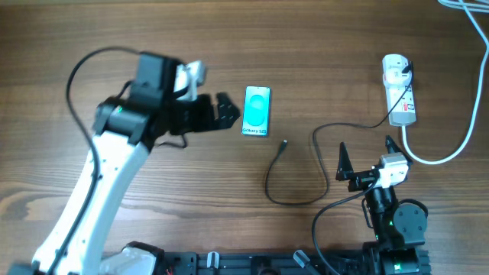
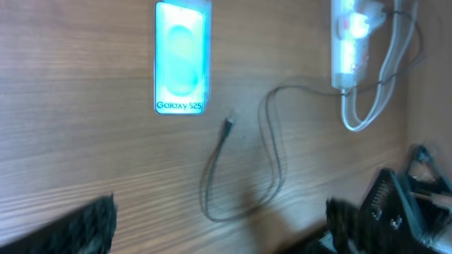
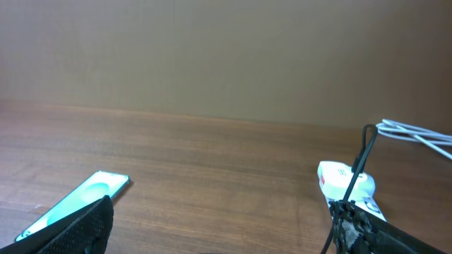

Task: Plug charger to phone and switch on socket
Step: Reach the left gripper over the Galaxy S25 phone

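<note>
The phone [image 1: 257, 111] lies flat mid-table, its screen lit cyan-green; it also shows in the left wrist view [image 2: 182, 58] and the right wrist view [image 3: 74, 202]. The charger, a thin black cable [image 1: 294, 187], loops on the table, its connector tip [image 1: 283, 143] lying loose right of the phone's lower end; the tip also shows in the left wrist view [image 2: 228, 125]. The socket [image 1: 399, 92], a white power strip, lies at the right; it also shows in the left wrist view [image 2: 350, 42] and the right wrist view [image 3: 346, 182]. My left gripper [image 1: 223, 112] is open and empty, just left of the phone. My right gripper [image 1: 365, 159] is open and empty, below the socket.
A thick white cord [image 1: 466, 92] runs from the socket along the right edge to the back corner. The right arm's base [image 1: 393, 221] stands at the front right. The left arm [image 1: 99, 176] crosses the front left of the wooden table.
</note>
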{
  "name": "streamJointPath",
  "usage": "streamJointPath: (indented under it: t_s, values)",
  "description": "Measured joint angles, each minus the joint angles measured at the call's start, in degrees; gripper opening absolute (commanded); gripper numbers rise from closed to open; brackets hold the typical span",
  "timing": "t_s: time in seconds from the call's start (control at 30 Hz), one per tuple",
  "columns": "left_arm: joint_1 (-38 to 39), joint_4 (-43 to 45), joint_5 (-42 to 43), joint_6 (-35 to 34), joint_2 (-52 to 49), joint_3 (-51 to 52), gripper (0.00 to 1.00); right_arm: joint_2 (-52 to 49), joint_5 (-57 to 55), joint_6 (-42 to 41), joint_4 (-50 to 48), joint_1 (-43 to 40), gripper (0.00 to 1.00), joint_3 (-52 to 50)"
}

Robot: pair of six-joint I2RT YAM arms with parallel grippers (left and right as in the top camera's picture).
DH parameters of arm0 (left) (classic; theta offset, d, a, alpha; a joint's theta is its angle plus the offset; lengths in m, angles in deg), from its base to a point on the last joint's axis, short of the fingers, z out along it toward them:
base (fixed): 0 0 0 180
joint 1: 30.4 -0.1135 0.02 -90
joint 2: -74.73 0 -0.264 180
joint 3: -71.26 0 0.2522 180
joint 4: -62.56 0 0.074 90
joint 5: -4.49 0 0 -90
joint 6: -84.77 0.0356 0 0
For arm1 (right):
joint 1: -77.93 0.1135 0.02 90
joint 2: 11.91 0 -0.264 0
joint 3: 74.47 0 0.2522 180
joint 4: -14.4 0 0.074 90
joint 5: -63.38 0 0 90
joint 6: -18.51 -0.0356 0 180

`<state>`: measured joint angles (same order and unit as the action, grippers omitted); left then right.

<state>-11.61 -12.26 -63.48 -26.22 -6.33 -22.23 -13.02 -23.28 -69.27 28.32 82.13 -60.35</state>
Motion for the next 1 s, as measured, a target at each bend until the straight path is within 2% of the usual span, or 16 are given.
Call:
streamJointPath:
  t_s: [0.1, 0.17, 0.33, 0.47, 0.6, 1.0]
  values:
    - [5.7, -18.6, -9.9, -1.0, -14.6, -24.2, 1.00, -0.1, 0.0, 0.0, 0.0, 0.0, 1.00, 0.0]
    - [7.9, -23.8, -16.4, -1.2, -24.0, -34.2, 1.00, -0.1, 0.0, 0.0, -0.1, 0.0, 1.00, 0.0]
    - [9.7, -16.8, -20.3, -1.3, -34.6, -35.0, 1.00, -0.1, 0.0, 0.0, -0.1, 0.0, 1.00, 0.0]
    - [9.8, -14.1, -20.7, -9.0, -36.6, -35.1, 1.00, -0.1, 0.0, 0.0, -0.1, 0.0, 1.00, 0.0]
    - [10.6, -10.5, -20.7, -11.1, -42.7, -35.3, 1.00, -0.1, 0.0, 0.0, -0.1, 0.0, 1.00, 0.0]
    - [13.2, -4.6, -20.7, -7.1, -51.6, -35.4, 1.00, -0.1, 0.0, 0.0, -0.1, 0.0, 1.00, 0.0]
